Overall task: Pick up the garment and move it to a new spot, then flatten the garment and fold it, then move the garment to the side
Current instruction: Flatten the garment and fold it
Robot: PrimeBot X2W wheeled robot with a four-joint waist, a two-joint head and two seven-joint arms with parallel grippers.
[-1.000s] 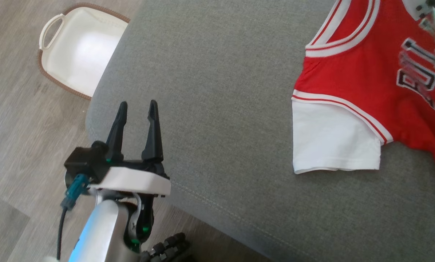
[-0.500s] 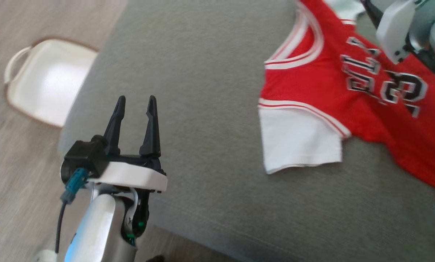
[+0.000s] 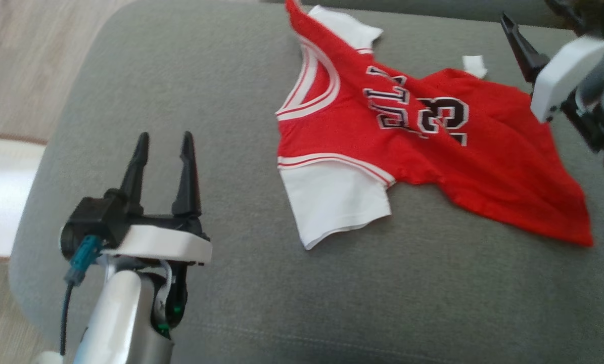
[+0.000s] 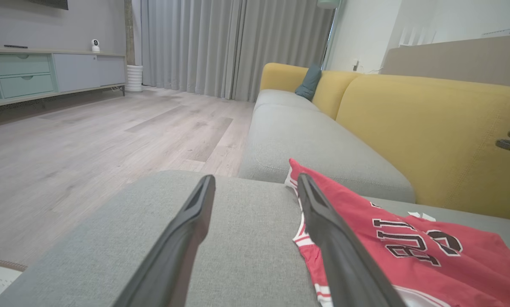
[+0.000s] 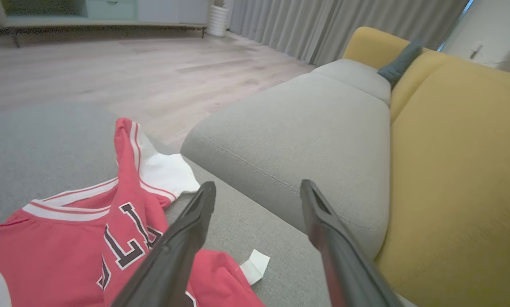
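Red cloth with white short sleeves, a white-striped neckline and dark outlined lettering: that sports jersey (image 3: 433,151) lies face up on the wide grey fabric sofa seat (image 3: 221,101). It sits toward the robot's right, in front of the mustard-yellow backrest (image 5: 451,170). It is spread out only roughly. One shoulder stands up in a peak at the far edge, the body runs in slanting wrinkles, and the hem trails off to a point. A small white scrap (image 3: 473,64) sits on the cushion just beside its far edge.

The left pincer (image 3: 164,137) hovers over bare cushion to the left of the jersey, clear of it, its two dark fingers apart and empty. The right pincer (image 5: 258,187) hangs above the jersey's far right side, fingers likewise spread and gripping nothing.

To my eye the laying-down on a spot looks done. Everything after it is left: smoothing the peak and wrinkles flat, folding, then shifting the folded jersey aside.
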